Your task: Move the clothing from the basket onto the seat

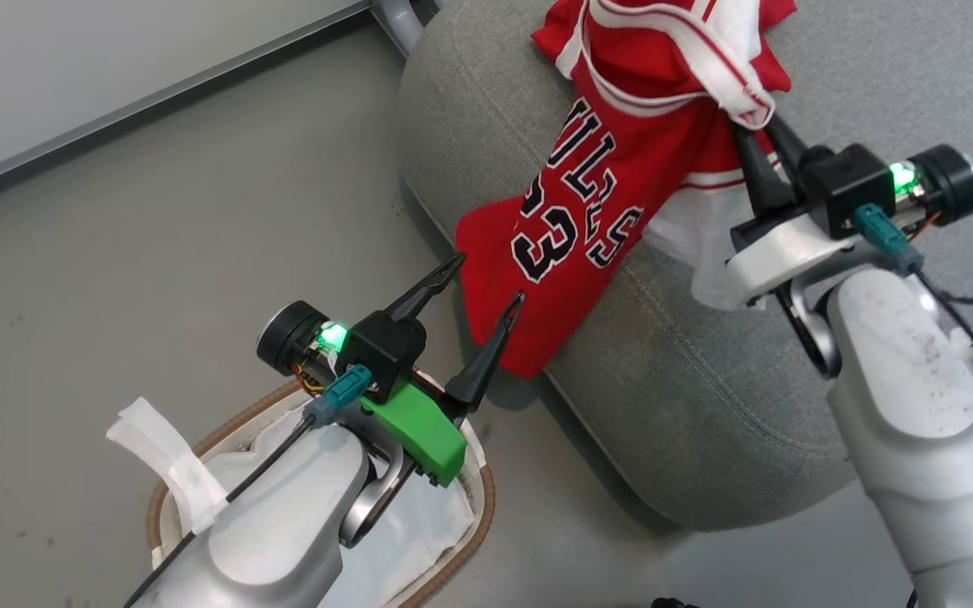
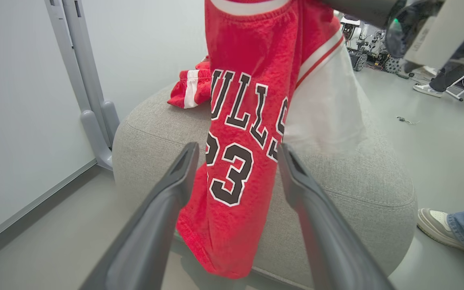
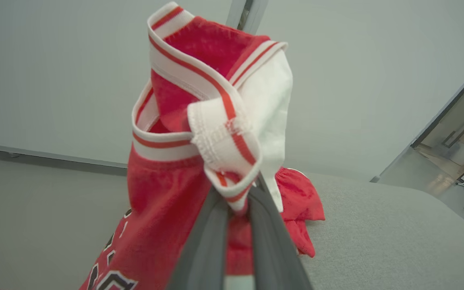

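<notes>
A red jersey (image 1: pixel 588 211) with white trim and dark lettering hangs from my right gripper (image 1: pixel 757 139), which is shut on its white-banded edge (image 3: pixel 232 161). The jersey's lower end drapes over the front edge of the grey seat (image 1: pixel 706 405). Another red garment with a white stripe (image 2: pixel 189 88) lies on the seat behind it. My left gripper (image 1: pixel 491 283) is open, hovering above the basket (image 1: pixel 478 523) with its fingertips just short of the jersey's hem (image 2: pixel 224 241). The basket's white liner (image 1: pixel 419 540) shows, mostly covered by my left arm.
A grey floor surrounds the seat, with a pale wall and a grey post (image 2: pixel 91 100) behind it. A person's shoe and jeans leg (image 2: pixel 453 229) stand by the seat's right side. Other equipment (image 2: pixel 369 44) sits far off.
</notes>
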